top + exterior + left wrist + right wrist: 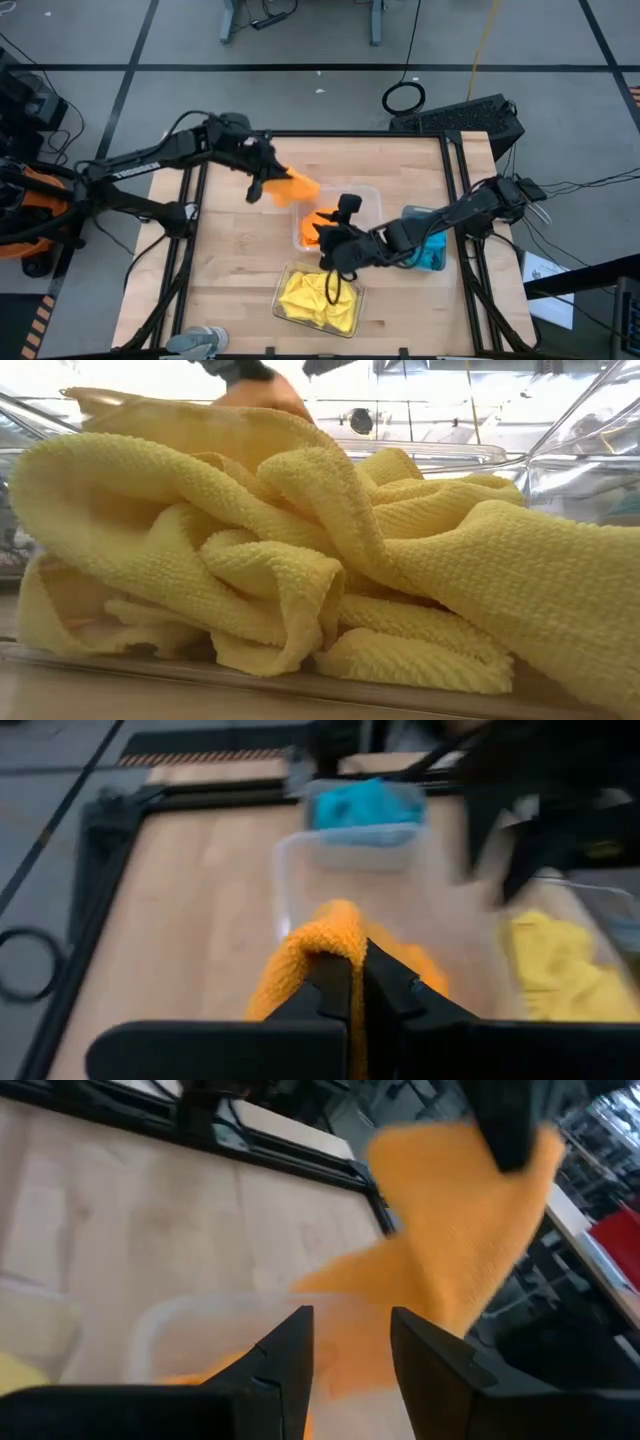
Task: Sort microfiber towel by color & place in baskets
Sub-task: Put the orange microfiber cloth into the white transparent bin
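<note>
My left gripper (pixel 268 178) is shut on an orange microfiber towel (pixel 296 187), up above the table just beyond the far left corner of the middle basket (pixel 372 195). In that clear basket lies another orange towel (pixel 318 224). My right gripper (pixel 350 1342) hangs open over the middle basket's near side with nothing between its fingers. The near basket (pixel 284 278) holds bunched yellow towels (pixel 300 560). A blue towel (pixel 432 252) lies in the basket (pixel 425 212) at the right. My left gripper pinches a bunched fold (pixel 335 925) of the orange towel between its two fingers; how many layers, I cannot tell. The fingers slant downward from the table's left. The towel hangs slack below them (pixel 450 1230), clear of the table.
A small grey thing (pixel 200 342) lies at the table's near edge, left of the yellow basket. Bare wood stretches across the table's left half (pixel 230 250). The right arm (pixel 450 212) reaches across the blue basket.
</note>
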